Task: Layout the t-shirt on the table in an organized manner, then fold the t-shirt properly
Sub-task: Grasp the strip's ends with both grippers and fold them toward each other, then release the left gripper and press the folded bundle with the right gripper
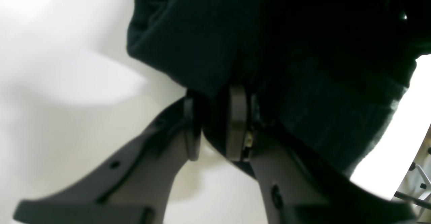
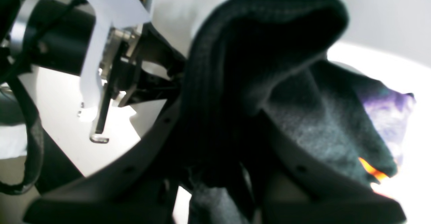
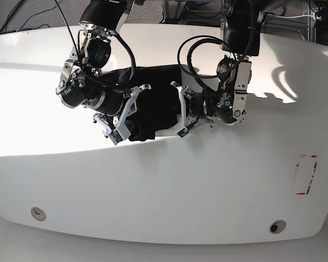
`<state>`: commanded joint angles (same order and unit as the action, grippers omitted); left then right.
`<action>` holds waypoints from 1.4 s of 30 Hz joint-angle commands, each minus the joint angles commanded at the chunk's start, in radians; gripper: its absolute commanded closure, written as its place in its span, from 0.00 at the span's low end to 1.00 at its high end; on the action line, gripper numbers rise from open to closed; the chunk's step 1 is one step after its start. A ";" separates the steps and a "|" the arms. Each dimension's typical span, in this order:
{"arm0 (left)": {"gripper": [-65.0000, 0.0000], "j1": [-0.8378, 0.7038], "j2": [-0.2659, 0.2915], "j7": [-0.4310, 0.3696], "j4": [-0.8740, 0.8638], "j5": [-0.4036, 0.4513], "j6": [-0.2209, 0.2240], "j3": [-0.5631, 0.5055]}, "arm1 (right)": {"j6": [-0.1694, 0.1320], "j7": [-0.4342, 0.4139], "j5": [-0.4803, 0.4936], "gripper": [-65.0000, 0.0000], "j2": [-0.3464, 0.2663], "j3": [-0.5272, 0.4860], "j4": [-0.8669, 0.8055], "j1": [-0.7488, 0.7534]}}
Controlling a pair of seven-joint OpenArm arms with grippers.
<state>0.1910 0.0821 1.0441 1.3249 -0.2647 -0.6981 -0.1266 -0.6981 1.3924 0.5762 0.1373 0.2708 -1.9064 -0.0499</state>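
Bunched in a heap mid-bench between both arms: soft black short-sleeved t-shirt [image 3: 150, 112], on the large glossy white bench [image 3: 169, 180]. Left pincer [image 1: 215, 126] nearly closed, clenching a fold of black cloth between its grey pads. Right pincer [image 2: 215, 170] likewise clamped on a thick wad of fabric (purple patch [image 2: 387, 107] showing beside it). Red dashed rectangle mark [image 3: 306, 174] well apart, near the bench's edge.

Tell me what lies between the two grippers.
The black t-shirt lies bunched between them on the table. The base view shows the left gripper and right gripper each pinching an edge of it; both wrist views show fabric between the jaws.
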 joint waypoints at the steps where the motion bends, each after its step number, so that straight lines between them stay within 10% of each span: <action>1: 0.84 0.000 0.002 0.000 0.000 0.000 0.000 0.000 | 0.000 0.000 0.000 1.00 0.000 -0.006 0.000 0.002; 13: 0.84 0.000 0.025 0.000 0.000 0.000 0.000 0.003 | 0.000 -0.028 0.000 0.96 0.000 -0.020 0.002 0.002; 26: 0.84 0.000 0.025 0.000 0.005 -0.006 0.000 0.006 | 0.000 -0.028 0.003 0.18 0.000 -0.020 -0.009 0.003; 42: 0.83 0.003 0.021 0.069 0.183 -0.011 0.000 0.140 | 0.000 -0.021 0.203 0.16 -0.132 0.034 -0.092 -0.003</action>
<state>0.1941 0.1036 1.1132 1.5075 -0.2754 -0.6981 0.0130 -0.6981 1.3709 0.7787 0.0054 0.3046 -1.9985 -0.0529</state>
